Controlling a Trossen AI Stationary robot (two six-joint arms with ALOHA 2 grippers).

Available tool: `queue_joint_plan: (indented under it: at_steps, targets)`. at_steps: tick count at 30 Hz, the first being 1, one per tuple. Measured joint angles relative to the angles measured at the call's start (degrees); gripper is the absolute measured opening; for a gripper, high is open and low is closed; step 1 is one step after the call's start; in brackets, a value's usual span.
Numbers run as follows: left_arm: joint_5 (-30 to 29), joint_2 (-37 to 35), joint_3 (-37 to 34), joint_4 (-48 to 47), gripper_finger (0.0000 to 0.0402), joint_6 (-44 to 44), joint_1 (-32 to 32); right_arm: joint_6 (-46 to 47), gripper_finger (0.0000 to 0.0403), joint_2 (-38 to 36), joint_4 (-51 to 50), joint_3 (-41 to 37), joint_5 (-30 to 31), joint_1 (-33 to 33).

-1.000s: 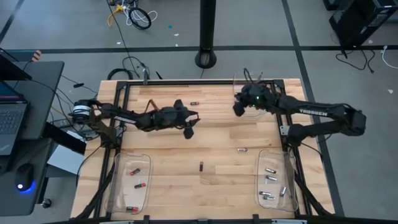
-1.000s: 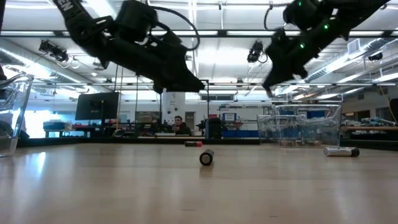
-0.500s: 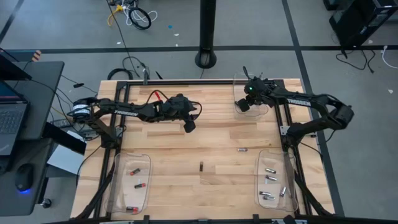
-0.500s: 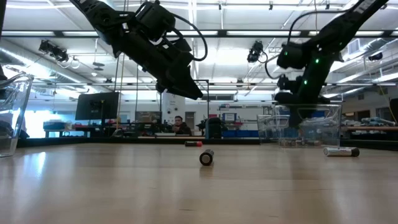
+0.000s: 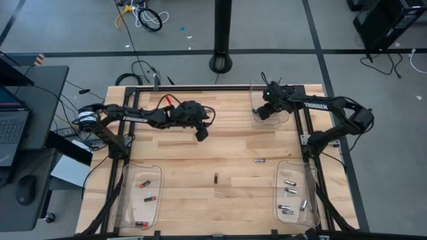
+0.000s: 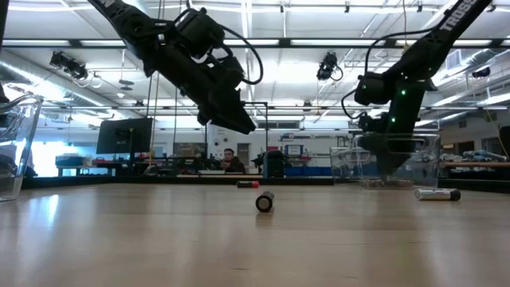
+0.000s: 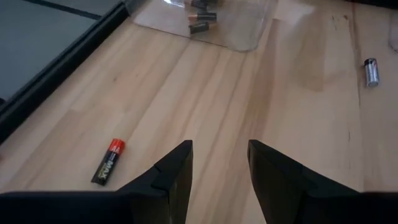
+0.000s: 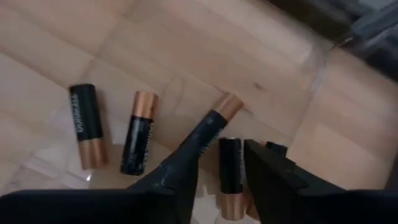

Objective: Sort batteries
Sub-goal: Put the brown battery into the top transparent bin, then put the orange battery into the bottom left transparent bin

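**Inspector:** Status of the left gripper (image 5: 201, 135)?

**Assistant:** It hangs above the wooden table (image 5: 227, 150), over the far-left part of the boards. Jaws stand partly open with nothing between them. In its wrist view (image 7: 219, 163) a red-banded battery (image 7: 109, 162) lies on the wood just off the outer side of one finger, apart from it. A silvery battery (image 7: 371, 71) lies well ahead of the jaws and off to the other side. A clear tray (image 7: 205, 22) with several cells in it sits straight ahead, farther off.

**Inspector:** And the right gripper (image 5: 261, 113)?

**Assistant:** It reaches into the clear bin (image 5: 270, 107) at the far-right corner. In its wrist view (image 8: 221, 163) the jaws stand narrowly parted. A black-and-copper battery (image 8: 214, 127) lies slanted along the tip of one finger; whether it is gripped or merely touched, I cannot tell. Another cell (image 8: 231, 174) lies in the gap between the fingers. Two more lie beyond that finger's outer side: one (image 8: 138, 132) near, one (image 8: 84, 126) farther out.

**Inspector:** Loose batteries on the open table?

**Assistant:** One dark cell (image 5: 216, 178) near the middle, one grey cell (image 5: 260, 161) to its right, both well clear of either set of jaws. The near-left tray (image 5: 122, 200) holds red-banded cells; the near-right tray (image 5: 312, 200) holds silvery ones.
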Motion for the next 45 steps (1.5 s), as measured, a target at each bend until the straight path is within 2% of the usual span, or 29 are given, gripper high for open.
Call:
queue_joint_plan:
  at_steps: [3,6,9,14,16,19,24,28,32,36,41,45]
  targets:
    - [2.9,0.0,1.8,-4.2,0.016,0.5,2.7,-2.0,0.016,-3.1,-1.3,0.0,0.0,0.3]
    - [5.5,0.6,5.5,-10.4,0.0159,2.9,6.0,-3.3,0.0157,-7.0,-4.1,0.0,0.1,1.5]
    - [8.5,2.1,8.5,-15.3,0.0145,6.2,9.0,-3.7,0.0118,-10.8,-6.7,0.0,0.1,3.7]
    - [15.2,7.0,12.1,-18.4,0.0095,12.4,13.2,-6.0,0.0016,-16.1,-7.4,0.0,0.2,9.5]
    - [16.0,9.4,12.8,-18.0,0.0078,13.9,13.8,-6.7,0.0013,-17.8,-7.3,0.0,0.2,12.3]
    - [15.1,12.3,13.8,-16.6,0.0071,16.0,14.0,-5.4,0.0034,-20.0,-7.4,0.0,0.2,15.6]
    - [12.8,16.6,15.4,-16.7,0.0096,17.1,14.0,-4.6,0.004,-22.2,-7.3,0.0,0.2,19.6]
    - [6.8,18.6,15.8,-15.4,0.0139,19.5,14.4,-4.5,0.0023,-22.5,-6.9,0.0,0.2,21.4]
    - [7.1,20.2,15.8,-15.3,0.0183,19.5,15.7,-4.5,0.0011,-22.5,-6.8,0.0,0.2,22.7]
    - [7.6,21.7,15.8,-14.5,0.0215,19.5,16.6,-4.5,0.0017,-22.5,-6.1,0.0,0.2,23.6]
    - [10.0,23.2,15.9,-13.4,0.0221,19.7,16.7,-4.5,0.0029,-22.4,-5.9,0.0,0.2,24.2]
    - [9.7,23.2,15.9,-13.4,0.0192,19.9,16.6,-4.6,0.002,-22.4,-5.9,0.0,0.2,24.2]
